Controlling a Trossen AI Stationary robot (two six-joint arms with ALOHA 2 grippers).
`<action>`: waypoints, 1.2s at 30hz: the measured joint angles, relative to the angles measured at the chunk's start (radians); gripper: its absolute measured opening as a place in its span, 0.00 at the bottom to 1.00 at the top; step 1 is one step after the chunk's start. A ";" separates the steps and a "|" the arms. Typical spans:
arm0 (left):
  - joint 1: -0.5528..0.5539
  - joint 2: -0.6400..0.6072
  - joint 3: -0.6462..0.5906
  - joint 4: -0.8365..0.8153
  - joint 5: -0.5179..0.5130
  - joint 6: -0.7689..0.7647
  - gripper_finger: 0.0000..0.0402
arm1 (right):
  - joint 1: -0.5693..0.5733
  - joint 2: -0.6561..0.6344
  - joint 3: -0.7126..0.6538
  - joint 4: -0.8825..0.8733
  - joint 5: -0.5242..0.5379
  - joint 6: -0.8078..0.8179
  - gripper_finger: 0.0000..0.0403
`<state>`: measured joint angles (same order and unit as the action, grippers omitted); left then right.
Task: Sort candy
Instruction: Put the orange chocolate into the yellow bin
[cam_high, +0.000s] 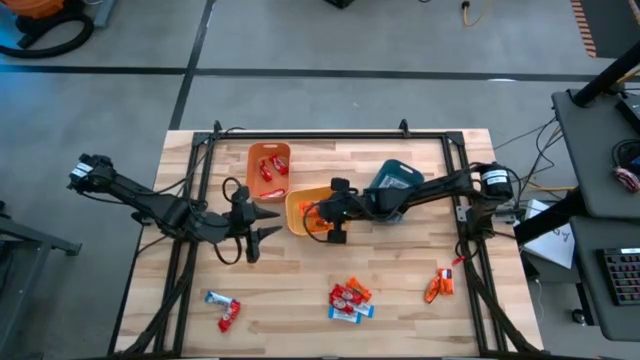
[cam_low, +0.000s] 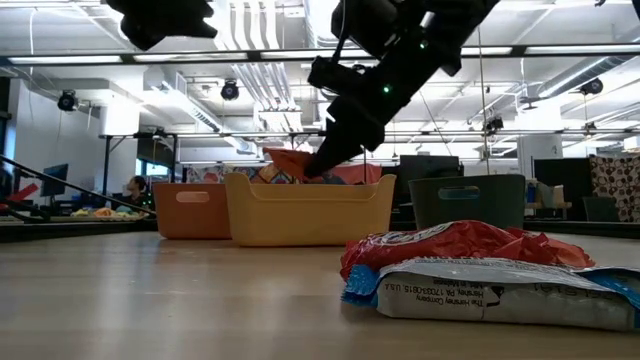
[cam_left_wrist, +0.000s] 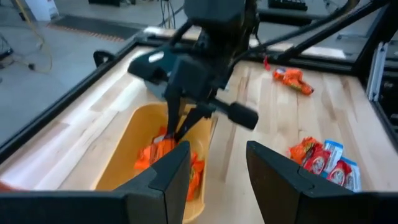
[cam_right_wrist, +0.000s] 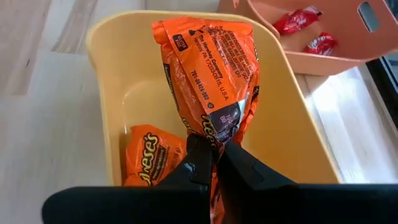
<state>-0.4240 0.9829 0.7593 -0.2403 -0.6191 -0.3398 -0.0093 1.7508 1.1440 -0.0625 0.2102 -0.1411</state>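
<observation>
My right gripper (cam_high: 322, 218) reaches from the table's right over the yellow bin (cam_high: 297, 203), shut on an orange packet (cam_right_wrist: 208, 68). Another orange packet (cam_right_wrist: 146, 155) lies on the bin's floor. My left gripper (cam_high: 275, 224) hovers open just left of the yellow bin, nothing between its fingers. The orange bin (cam_high: 268, 168) behind holds red candy (cam_high: 272, 170). More candy lies on the table near the front edge: a mixed pile (cam_high: 350, 300), two pieces (cam_high: 222, 308) at the left, orange packets (cam_high: 438, 285) at the right. My right gripper pinches the orange packet by its crimped end (cam_right_wrist: 211, 134) between the two fingers (cam_right_wrist: 199, 149). The fingers slant down from the table's right. The packet sticks out ahead of them over the inside of the yellow bin, its far end (cam_low: 285, 160) above the rim.
A teal bin (cam_high: 395, 182) stands right of the yellow bin, under my right arm. A black frame (cam_high: 330, 137) runs around the table's back and sides. Bare wood lies between the bins and the candy at the front.
</observation>
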 joint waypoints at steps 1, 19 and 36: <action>0.000 0.000 0.000 -0.015 0.000 -0.010 0.35 | 0.000 0.000 0.003 -0.013 0.000 0.004 0.02; -0.001 0.006 0.000 -0.205 0.089 -0.244 0.35 | 0.000 -0.001 0.010 -0.105 -0.008 0.036 0.20; -0.001 0.013 0.000 -0.288 0.354 -0.387 0.35 | 0.005 -0.012 0.146 -0.412 -0.009 0.095 0.45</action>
<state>-0.4251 0.9955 0.7593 -0.5287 -0.2655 -0.7271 -0.0040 1.7390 1.2902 -0.4746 0.2016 -0.0465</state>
